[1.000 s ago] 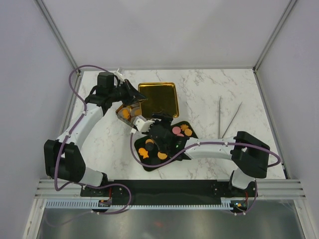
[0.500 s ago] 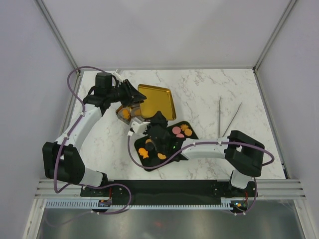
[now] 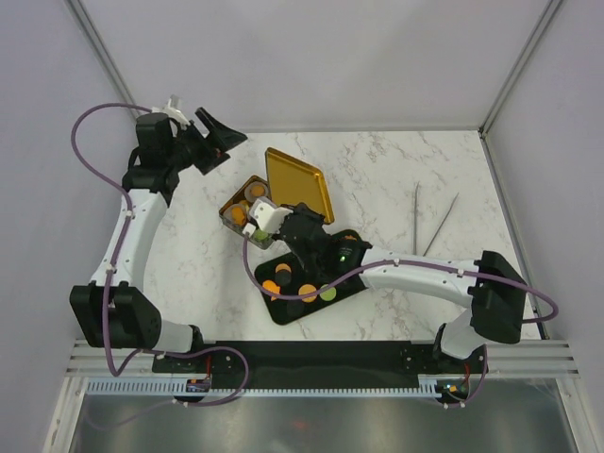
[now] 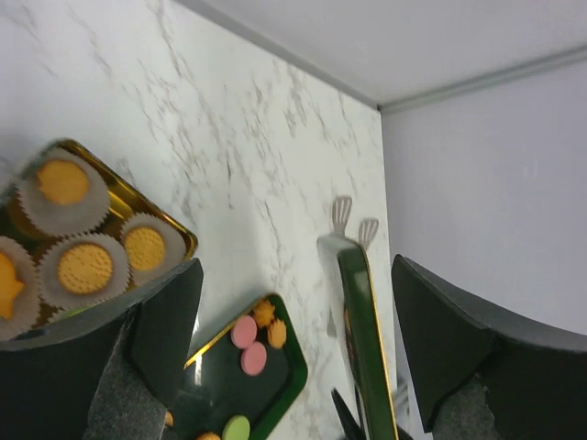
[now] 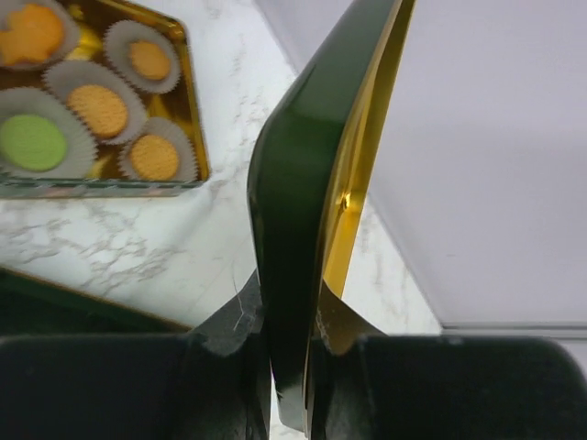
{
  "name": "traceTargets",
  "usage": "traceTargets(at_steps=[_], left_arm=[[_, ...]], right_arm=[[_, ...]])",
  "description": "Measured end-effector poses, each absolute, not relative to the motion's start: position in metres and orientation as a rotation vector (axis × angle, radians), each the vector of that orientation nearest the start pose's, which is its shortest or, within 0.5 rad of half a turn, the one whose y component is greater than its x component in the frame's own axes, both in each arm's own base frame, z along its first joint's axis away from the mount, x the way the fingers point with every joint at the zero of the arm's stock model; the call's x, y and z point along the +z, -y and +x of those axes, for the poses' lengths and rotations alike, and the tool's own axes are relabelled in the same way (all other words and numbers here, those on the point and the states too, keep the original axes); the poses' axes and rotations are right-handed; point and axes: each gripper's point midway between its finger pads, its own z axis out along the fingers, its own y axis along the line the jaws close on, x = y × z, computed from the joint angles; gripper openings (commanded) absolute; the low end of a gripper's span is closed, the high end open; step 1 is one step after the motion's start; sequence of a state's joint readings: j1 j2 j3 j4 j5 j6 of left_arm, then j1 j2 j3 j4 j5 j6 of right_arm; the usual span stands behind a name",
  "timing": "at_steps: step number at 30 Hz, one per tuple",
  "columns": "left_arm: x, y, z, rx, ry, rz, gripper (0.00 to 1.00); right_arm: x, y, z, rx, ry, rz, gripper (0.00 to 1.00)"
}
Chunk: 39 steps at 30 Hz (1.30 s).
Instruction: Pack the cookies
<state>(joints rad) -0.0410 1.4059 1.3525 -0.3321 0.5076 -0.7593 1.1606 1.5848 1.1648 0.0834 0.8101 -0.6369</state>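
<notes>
Clamps right end effector (image 5: pixel 292 341) on gold lid (image 5: pixel 316 183), lid near upright, right of open tin (image 4: pixel 174 231) holding cookies (image 4: pixel 84 266). Holds left end effector (image 4: pixel 293 321) apart, far left above bench (image 3: pixel 377 179).

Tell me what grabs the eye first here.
The right gripper clamps a gold-lined lid upright, mid-table. Beside it sits an open gold tin of cookies in paper cups, with loose cookies on a black tray nearer the arms' bases. The left gripper hangs open, high at the far left.
</notes>
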Motion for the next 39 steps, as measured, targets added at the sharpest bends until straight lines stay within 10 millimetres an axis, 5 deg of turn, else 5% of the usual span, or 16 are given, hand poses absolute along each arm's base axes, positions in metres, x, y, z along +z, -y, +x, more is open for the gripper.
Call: traceTargets(at_steps=[5, 11, 24, 31, 39], left_arm=[[0.327, 0.082, 0.428, -0.849, -1.916, -0.506, 0.89], [0.307, 0.043, 0.436, -0.684, -1.898, -0.648, 0.68], [0.119, 0.005, 0.438, -0.383, -2.227, -0.933, 0.38], [0.069, 0.002, 0.440, -0.345, -2.314, -1.004, 0.28], [0.031, 0.007, 0.430, -0.359, -2.351, -1.093, 0.19]], right_arm=[[0.262, -0.347, 0.314, -0.140, -1.641, -0.995, 0.00], [0.291, -0.369, 0.346, 0.219, -1.790, -0.786, 0.00], [0.237, -0.404, 0.362, 0.873, -2.066, -0.348, 0.00], [0.211, -0.401, 0.368, 1.106, -2.083, -0.129, 0.00], [0.224, -0.389, 0.386, 1.366, -1.968, 0.064, 0.00]])
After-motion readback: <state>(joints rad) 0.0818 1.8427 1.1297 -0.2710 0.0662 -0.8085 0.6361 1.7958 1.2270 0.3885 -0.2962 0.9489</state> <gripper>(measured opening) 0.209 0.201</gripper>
